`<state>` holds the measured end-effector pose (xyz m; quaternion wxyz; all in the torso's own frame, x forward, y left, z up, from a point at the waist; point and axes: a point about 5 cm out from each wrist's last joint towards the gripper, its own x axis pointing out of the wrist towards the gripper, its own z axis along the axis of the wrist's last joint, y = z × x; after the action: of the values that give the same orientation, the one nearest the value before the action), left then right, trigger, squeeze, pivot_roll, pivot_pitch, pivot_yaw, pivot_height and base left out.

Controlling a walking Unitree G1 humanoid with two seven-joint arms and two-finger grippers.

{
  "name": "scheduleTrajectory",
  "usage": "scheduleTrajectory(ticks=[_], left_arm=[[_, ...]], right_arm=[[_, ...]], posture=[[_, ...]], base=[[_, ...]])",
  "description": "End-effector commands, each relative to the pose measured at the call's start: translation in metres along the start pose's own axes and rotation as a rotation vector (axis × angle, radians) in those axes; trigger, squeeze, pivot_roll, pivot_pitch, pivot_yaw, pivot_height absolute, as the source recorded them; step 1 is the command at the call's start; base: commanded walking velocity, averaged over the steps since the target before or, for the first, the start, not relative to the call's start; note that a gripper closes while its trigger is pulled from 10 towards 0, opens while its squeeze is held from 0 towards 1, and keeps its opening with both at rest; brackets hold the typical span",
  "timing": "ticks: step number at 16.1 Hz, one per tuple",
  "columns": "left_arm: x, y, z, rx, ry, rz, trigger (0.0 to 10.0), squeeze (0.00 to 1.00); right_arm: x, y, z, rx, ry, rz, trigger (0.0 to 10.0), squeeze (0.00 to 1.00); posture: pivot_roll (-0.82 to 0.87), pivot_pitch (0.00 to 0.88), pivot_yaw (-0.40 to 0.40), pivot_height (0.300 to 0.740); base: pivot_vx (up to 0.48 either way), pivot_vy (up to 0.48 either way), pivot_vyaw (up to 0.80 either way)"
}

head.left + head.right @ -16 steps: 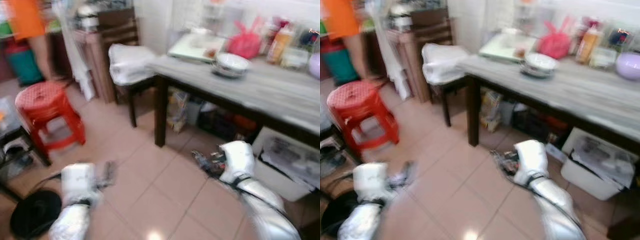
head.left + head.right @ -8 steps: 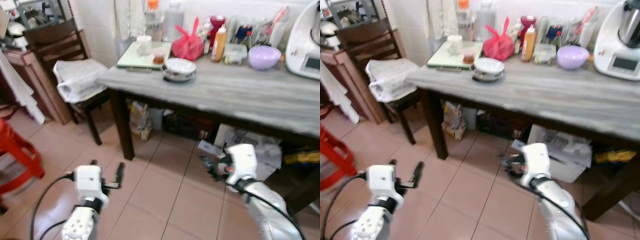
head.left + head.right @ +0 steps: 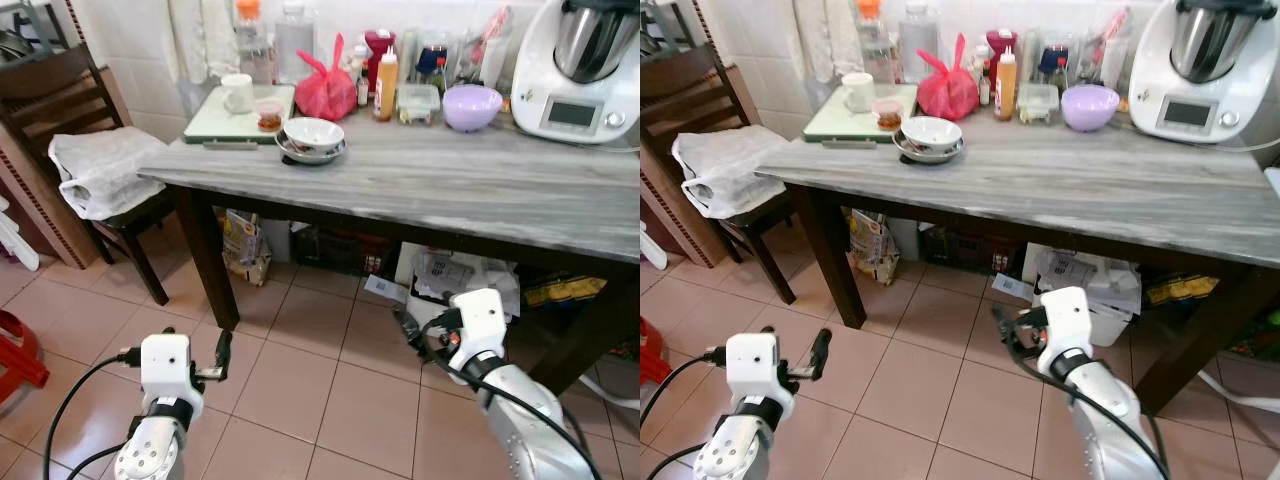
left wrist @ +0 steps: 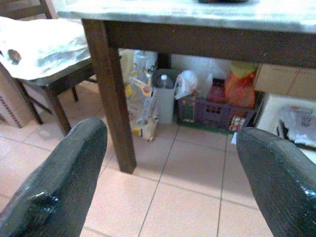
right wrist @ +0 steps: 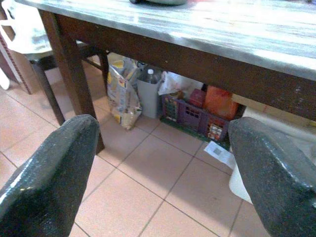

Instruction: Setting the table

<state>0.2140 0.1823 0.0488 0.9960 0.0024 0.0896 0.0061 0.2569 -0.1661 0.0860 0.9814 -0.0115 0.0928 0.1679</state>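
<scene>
Both grippers hang at about table-top height over the tiled floor [image 3: 300, 380], the left gripper [image 4: 168, 177] at 7 o'clock and the right gripper [image 5: 163, 177] at 5 o'clock, each with fingers spread wide and holding nothing. At 12 o'clock on the grey table [image 3: 450, 190], a white bowl [image 3: 313, 133] sits on a plate [image 3: 300, 155] beside a tray [image 3: 215, 125] carrying a mug [image 3: 238, 93]. A lilac bowl [image 3: 472, 106] stands at 1 o'clock; its contents cannot be made out.

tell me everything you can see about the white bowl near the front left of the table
The white bowl is round and glossy, looks ceramic, and sits upright in a shallow grey dish on the grey wood-grain table. Its inside looks pale; whether it holds anything cannot be told. It stands toward the table's left end, just in front of a pale green tray and a red plastic bag. Only the dish beneath touches it. Both tools hang at about table-top height over the tiled floor, well short of it.
</scene>
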Motion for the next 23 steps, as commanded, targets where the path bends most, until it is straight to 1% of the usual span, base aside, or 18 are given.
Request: scheduleTrajectory(ticks=[1, 15, 23], left_arm=[[0.0007, 0.0023, -0.0010, 0.014, 0.015, 0.011, 10.0, 0.00], [0.0006, 0.0016, -0.0042, 0.047, 0.048, 0.018, 10.0, 0.00], [0.0035, 0.0035, -0.0044, 0.053, 0.066, 0.032, 10.0, 0.00]], right_arm=[[0.0015, 0.0005, 0.0064, -0.002, -0.025, 0.004, 10.0, 0.00], [0.0011, -0.0008, 0.0038, 0.007, -0.010, -0.008, 10.0, 0.00], [0.0019, -0.0003, 0.0021, 0.020, -0.009, -0.014, 10.0, 0.00]], posture=[[-0.08, 0.011, 0.029, 0.740], [-0.08, 0.010, 0.028, 0.740], [-0.08, 0.010, 0.035, 0.740]], base=[[0.000, 0.000, 0.00], [0.000, 0.000, 0.00], [-0.260, 0.000, 0.00]])
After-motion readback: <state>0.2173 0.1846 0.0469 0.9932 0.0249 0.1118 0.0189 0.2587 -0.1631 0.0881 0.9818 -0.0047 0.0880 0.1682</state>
